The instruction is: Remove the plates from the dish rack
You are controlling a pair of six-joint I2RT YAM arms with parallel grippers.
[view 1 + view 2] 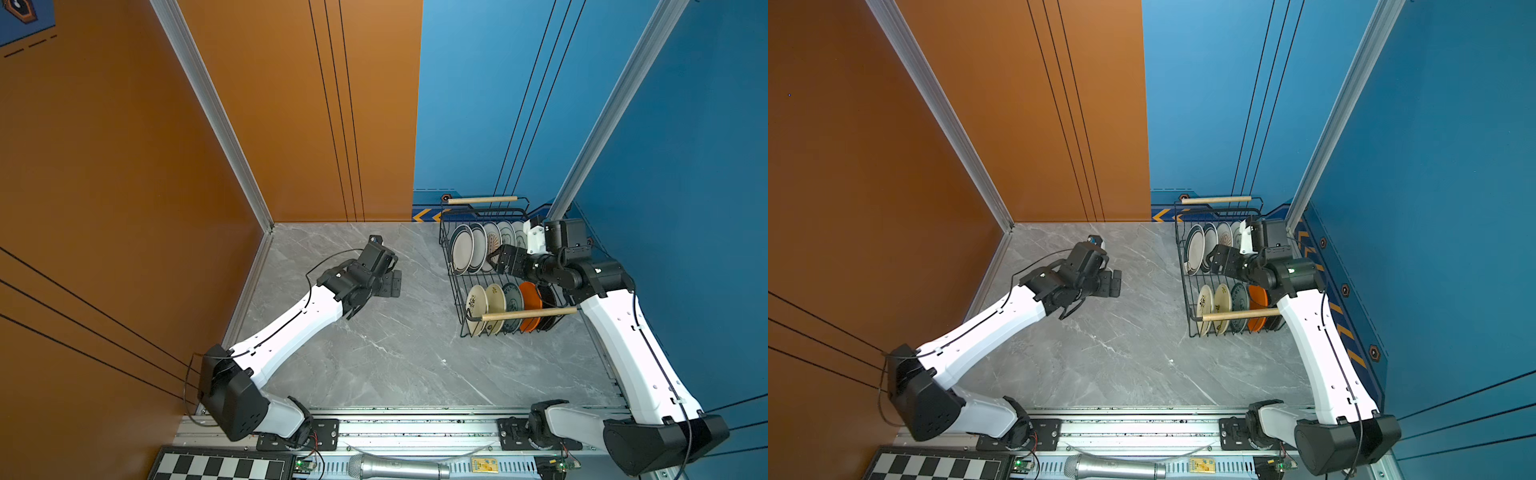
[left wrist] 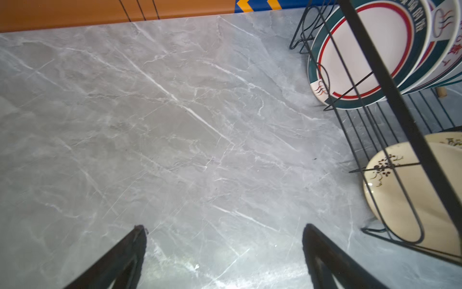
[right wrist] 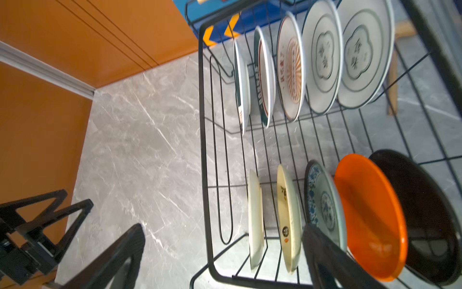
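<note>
Black wire dish rack holds the plates just below the right end effector, wide open and empty.

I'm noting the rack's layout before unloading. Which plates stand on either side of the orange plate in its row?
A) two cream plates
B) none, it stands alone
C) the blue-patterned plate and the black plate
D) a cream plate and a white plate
C: in the right wrist view the orange plate stands on edge in the dish rack between the blue-patterned plate and the black plate.
</note>
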